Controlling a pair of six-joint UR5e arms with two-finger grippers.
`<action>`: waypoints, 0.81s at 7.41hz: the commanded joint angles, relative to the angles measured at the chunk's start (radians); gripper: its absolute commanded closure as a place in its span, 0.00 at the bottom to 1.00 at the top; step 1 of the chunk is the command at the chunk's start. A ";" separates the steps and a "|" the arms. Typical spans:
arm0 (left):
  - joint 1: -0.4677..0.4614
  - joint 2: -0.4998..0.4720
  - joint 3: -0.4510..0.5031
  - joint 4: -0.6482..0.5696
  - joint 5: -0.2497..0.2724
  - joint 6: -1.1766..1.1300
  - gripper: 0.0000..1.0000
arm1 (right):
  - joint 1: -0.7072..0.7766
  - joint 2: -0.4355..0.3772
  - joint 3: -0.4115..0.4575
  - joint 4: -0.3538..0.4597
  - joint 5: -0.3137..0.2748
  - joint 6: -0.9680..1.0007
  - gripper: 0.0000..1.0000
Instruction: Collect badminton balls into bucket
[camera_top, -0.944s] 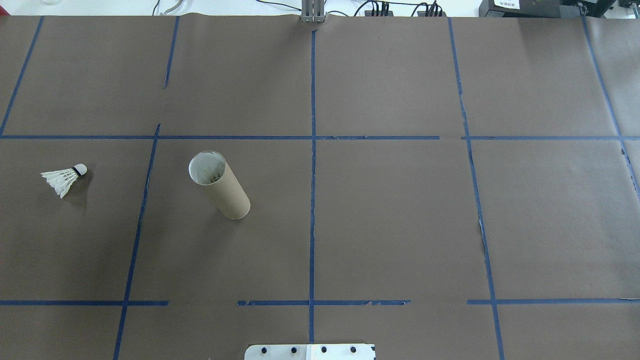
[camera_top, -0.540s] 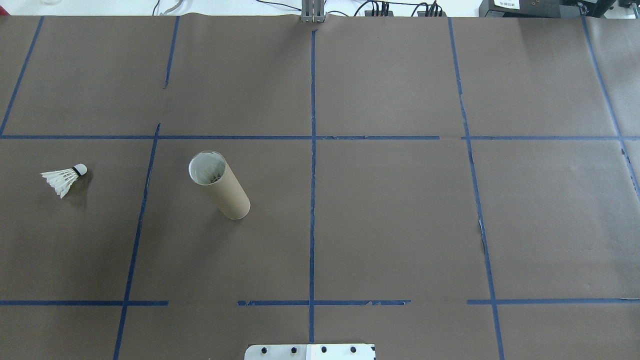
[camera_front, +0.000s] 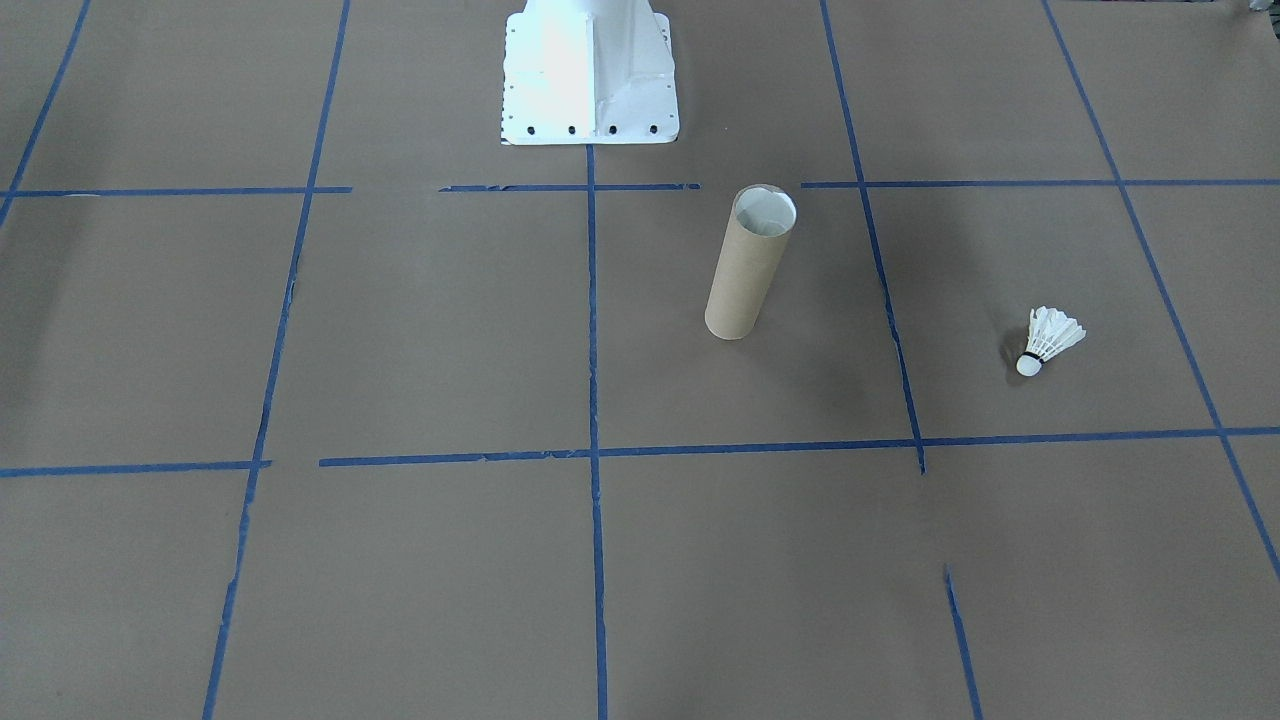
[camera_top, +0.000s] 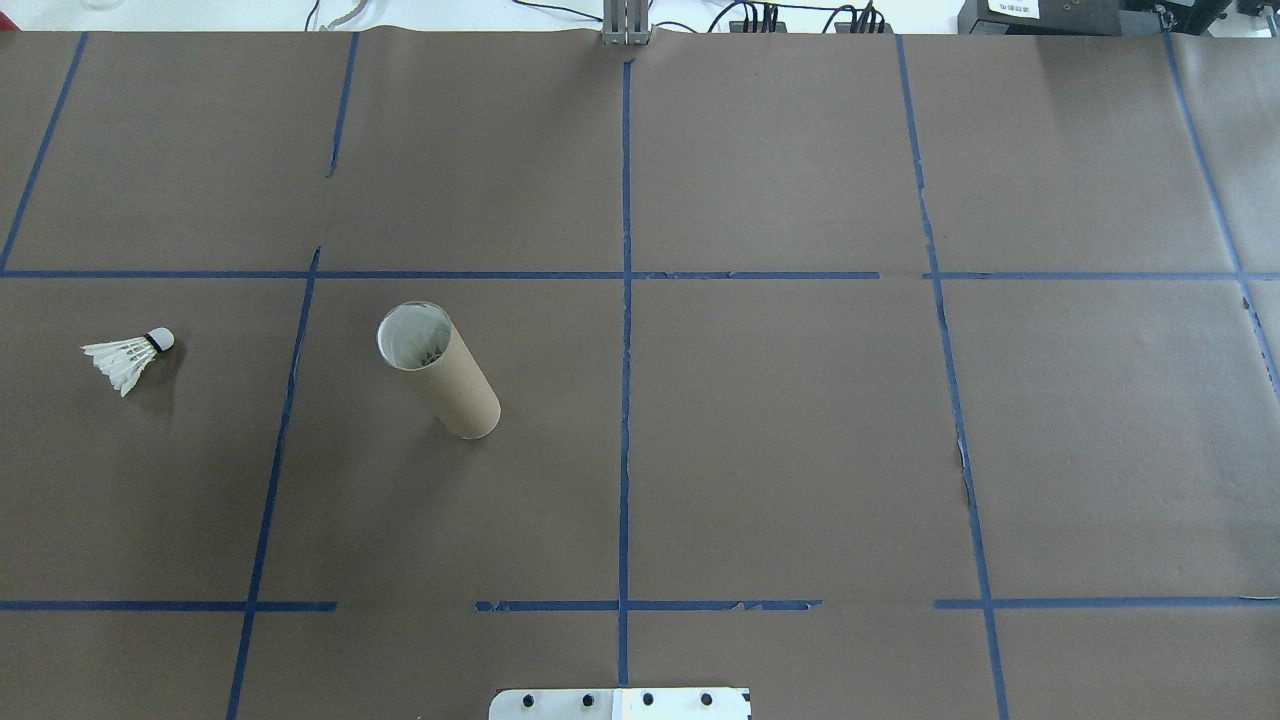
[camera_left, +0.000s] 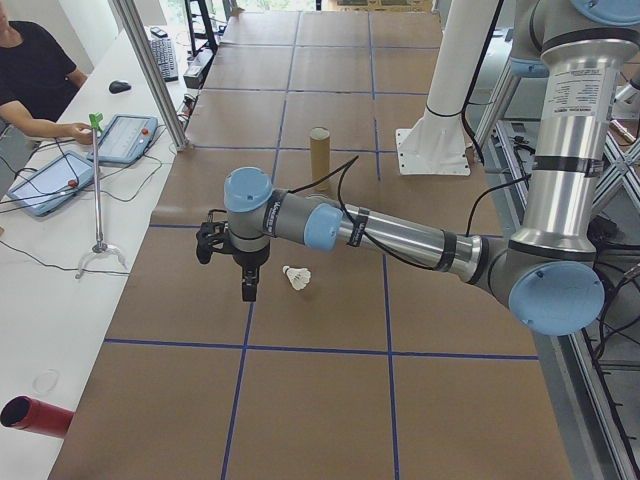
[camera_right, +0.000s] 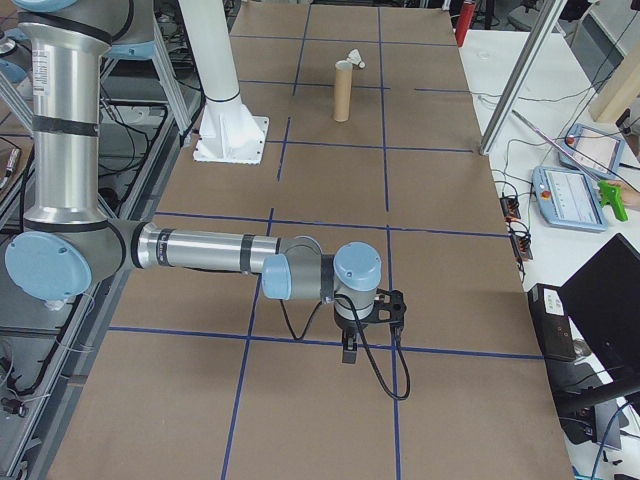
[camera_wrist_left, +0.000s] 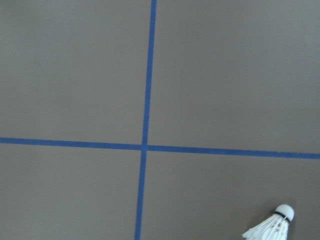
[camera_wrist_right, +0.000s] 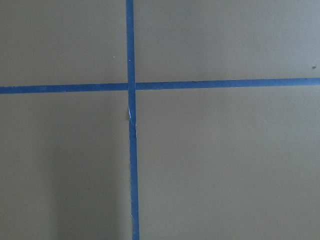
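Note:
One white badminton ball lies on its side on the brown paper at the table's left; it also shows in the front view and at the left wrist view's bottom right corner. The bucket, a brown cardboard tube with a white inside, stands upright to its right. Pale feather-like shapes show down in its mouth. My left gripper hangs well away from the badminton ball. My right gripper hovers far from the bucket. I cannot tell whether either is open or shut.
The white pedestal base stands at the robot's side of the table. Blue tape lines cross the brown paper. A person sits at a side table with tablets, and a metal post stands at that edge.

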 joint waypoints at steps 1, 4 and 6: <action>0.080 0.006 -0.026 -0.087 -0.103 -0.181 0.00 | 0.000 0.000 0.000 0.000 0.000 0.000 0.00; 0.133 0.150 0.016 -0.532 -0.167 -0.471 0.00 | 0.000 0.000 0.000 0.000 0.000 0.000 0.00; 0.135 0.245 0.146 -0.969 -0.176 -0.638 0.00 | 0.000 0.000 0.000 0.000 0.000 0.000 0.00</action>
